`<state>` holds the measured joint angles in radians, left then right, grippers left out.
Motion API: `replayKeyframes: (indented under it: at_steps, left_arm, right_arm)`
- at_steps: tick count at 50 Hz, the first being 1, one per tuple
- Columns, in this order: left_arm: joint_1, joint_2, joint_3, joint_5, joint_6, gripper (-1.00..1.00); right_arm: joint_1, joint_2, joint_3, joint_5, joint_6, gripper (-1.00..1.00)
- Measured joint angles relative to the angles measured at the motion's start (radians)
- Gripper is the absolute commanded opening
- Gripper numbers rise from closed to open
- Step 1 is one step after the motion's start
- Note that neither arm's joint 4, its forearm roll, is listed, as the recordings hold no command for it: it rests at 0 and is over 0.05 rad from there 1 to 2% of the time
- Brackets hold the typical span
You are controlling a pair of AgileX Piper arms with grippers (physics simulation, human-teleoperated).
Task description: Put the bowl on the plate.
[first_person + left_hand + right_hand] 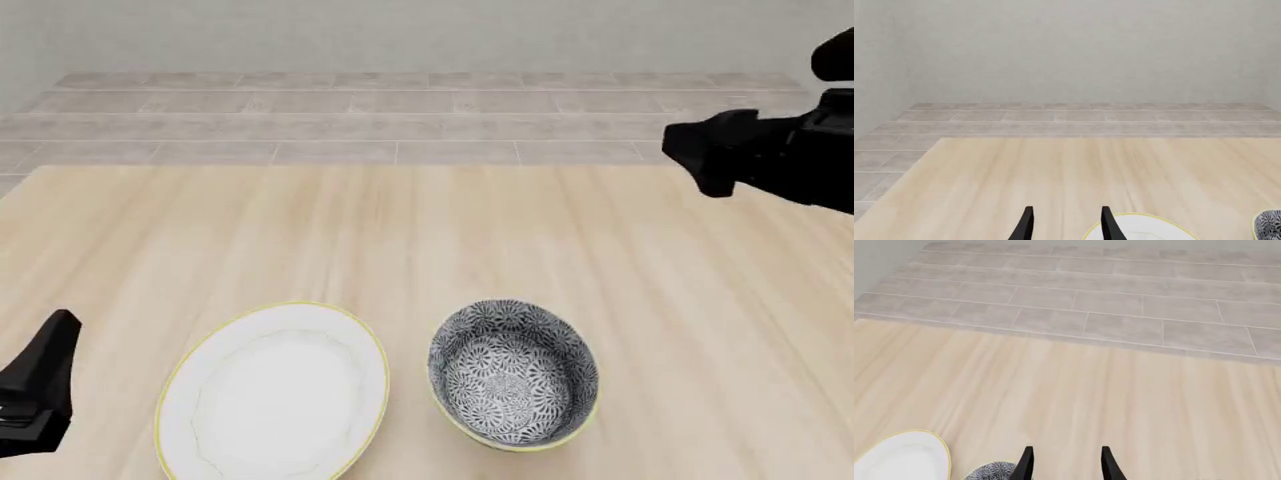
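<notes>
Nothing is done yet: the bowl (513, 374) sits on the desk (400, 240) just beside the plate (274, 396), and both my left hand (1064, 224) and right hand (1064, 464) hang parted, holding nothing.

A pale wooden table (400, 240) with lengthwise grain carried two things, both near its close edge. The white plate (274, 395) with a thin yellow rim lay flat on the left. Just beside it on the right, apart by a narrow strip of bare wood, stood the grey-and-white floral bowl (514, 372), upright and open upward. Beyond the far edge lay a grey tiled floor (400, 110).
</notes>
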<state>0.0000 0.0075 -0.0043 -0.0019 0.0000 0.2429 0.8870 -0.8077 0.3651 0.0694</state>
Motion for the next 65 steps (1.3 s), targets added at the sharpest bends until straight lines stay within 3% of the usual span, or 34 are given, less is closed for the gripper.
replayKeyframes:
  at_steps: [27, 65]
  left_arm:
    - [0.0, 0.0, 0.0, 0.0, 0.0, 1.0]
    - [0.0, 0.0, 0.0, 0.0, 0.0, 1.0]
  right_arm:
    - [0.046, 0.175, 0.085, -0.074, 0.019, 1.0]
    - [0.163, 0.304, 0.23, -0.217, 0.103, 1.0]
